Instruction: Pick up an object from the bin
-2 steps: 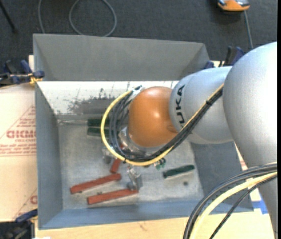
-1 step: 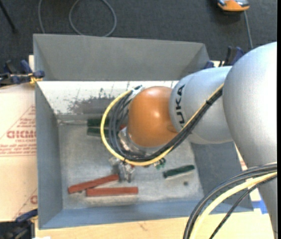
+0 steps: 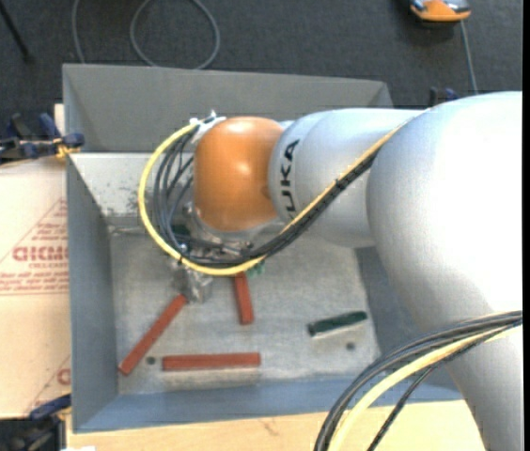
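A: What lies at the left of the bin (image 3: pixel 88 280)?
B: A long red stick (image 3: pixel 152 336), slanted. The claw (image 3: pixel 193 287) hangs over its upper end; I cannot tell how far open it is.
A: And rightward?
B: A level red stick (image 3: pixel 210 361), a short red stick (image 3: pixel 243 301), "KUKA" on the arm (image 3: pixel 288 178), a dark green piece (image 3: pixel 337 323).

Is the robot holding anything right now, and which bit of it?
It cannot be told. The gripper sits at the upper end of the slanted red stick, but whether it grips it is unclear.
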Available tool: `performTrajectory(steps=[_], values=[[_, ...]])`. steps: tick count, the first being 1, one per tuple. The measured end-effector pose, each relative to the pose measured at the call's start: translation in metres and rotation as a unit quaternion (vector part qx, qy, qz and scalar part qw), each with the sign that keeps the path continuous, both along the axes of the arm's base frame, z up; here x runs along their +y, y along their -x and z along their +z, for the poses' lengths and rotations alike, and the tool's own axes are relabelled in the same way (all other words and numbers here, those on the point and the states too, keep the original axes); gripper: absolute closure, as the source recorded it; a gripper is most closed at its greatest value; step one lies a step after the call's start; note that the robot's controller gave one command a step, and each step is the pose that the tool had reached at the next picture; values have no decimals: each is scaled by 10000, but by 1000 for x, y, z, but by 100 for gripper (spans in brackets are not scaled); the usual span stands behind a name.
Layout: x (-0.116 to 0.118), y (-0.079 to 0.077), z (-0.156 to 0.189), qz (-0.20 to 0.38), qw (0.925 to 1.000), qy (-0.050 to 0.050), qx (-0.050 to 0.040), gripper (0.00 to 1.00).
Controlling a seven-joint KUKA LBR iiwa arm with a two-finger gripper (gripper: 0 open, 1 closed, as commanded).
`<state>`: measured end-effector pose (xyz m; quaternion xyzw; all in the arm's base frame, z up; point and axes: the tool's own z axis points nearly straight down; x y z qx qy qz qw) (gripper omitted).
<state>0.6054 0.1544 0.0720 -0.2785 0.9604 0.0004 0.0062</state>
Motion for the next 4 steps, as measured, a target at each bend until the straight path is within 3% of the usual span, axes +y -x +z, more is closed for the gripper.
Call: performTrajectory(steps=[1,2,3,4], values=[[-3,3,-1,-20,10000,5,35,0],[73,45,-1,-197,9998,-10,59,0],[66,41,-1,-235,9997,11,45,100],[69,47,145,-112,9999,0,-6,100]])
